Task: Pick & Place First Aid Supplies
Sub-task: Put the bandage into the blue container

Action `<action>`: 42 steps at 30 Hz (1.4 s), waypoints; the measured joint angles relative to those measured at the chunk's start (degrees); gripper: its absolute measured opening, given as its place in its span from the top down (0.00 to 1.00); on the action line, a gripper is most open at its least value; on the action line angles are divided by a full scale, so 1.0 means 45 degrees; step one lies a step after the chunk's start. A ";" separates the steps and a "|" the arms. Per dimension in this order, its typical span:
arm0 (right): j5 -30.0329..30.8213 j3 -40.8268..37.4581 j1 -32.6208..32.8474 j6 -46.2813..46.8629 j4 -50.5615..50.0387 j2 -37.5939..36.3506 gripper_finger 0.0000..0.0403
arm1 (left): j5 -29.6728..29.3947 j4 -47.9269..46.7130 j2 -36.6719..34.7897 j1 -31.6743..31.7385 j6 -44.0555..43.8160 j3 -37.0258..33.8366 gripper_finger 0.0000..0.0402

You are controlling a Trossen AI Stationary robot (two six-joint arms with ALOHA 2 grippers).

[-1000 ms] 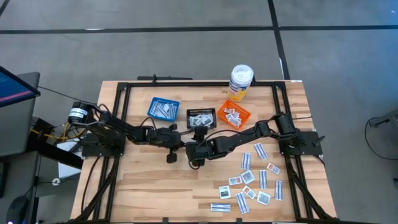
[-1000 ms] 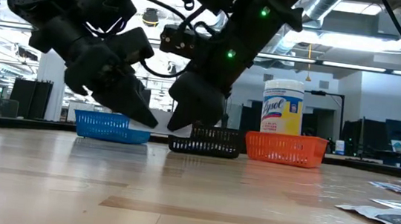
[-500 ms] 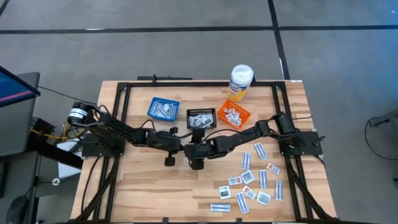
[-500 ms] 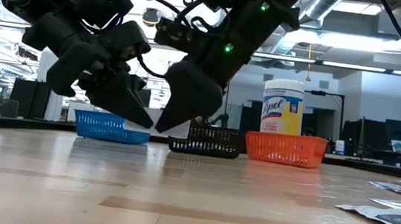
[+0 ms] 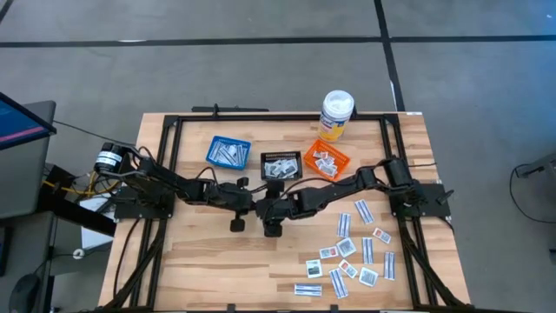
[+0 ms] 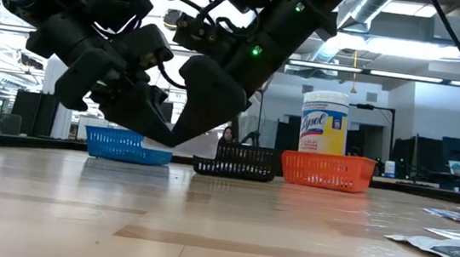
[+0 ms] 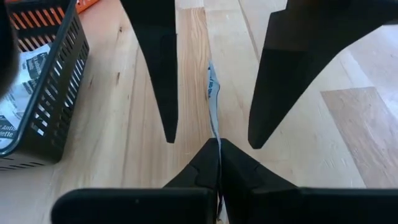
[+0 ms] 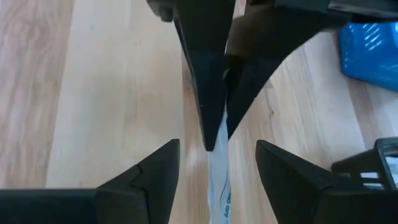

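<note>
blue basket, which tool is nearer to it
Left. The left tool sits just front-right of the blue basket, shut on a bandage strip. The right tool is open around that strip, slightly farther from the basket.

The tall white bottle (image 6: 323,128), standing beyond the grippers behind the orange basket (image 6: 327,170), carries a yellow and blue label with a script brand name that reads as "Lysol"; its smaller lines are too small to read. A packet (image 7: 25,65) in the black basket (image 7: 53,118) beside the left gripper's fingers shows the fragment "Antib"; the rest is illegible.
</note>
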 joint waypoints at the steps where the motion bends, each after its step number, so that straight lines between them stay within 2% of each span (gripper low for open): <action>1: -0.0030 -0.0022 -0.0043 0.0022 -0.0020 0.0000 0.49 | 0.0001 0.0004 0.0000 0.0005 0.0000 0.0000 0.98; 14: -0.0030 -0.0050 -0.0144 0.0056 -0.0077 0.0000 0.56 | 0.0002 0.0010 0.0000 0.0000 0.0000 0.0000 0.98; 20: -0.0044 -0.0054 -0.0144 -0.0005 -0.0086 0.0000 0.70 | 0.0000 0.0010 0.0000 0.0002 -0.0002 0.0000 0.98; 25: -0.0676 -0.0054 -0.0154 -0.0007 -0.0206 0.0000 0.84 | 0.0002 0.0005 0.0000 0.0000 -0.0005 0.0000 0.98; 32: -0.0623 0.0273 -0.0120 -0.0048 -0.1761 0.0000 0.98 | 0.0002 0.0010 0.0000 0.0005 -0.0010 0.0006 0.99; 42: -0.0604 0.0305 -0.0125 -0.0007 -0.1907 0.0000 0.99 | 0.0002 -0.0014 0.0000 0.0005 -0.0057 0.0015 0.98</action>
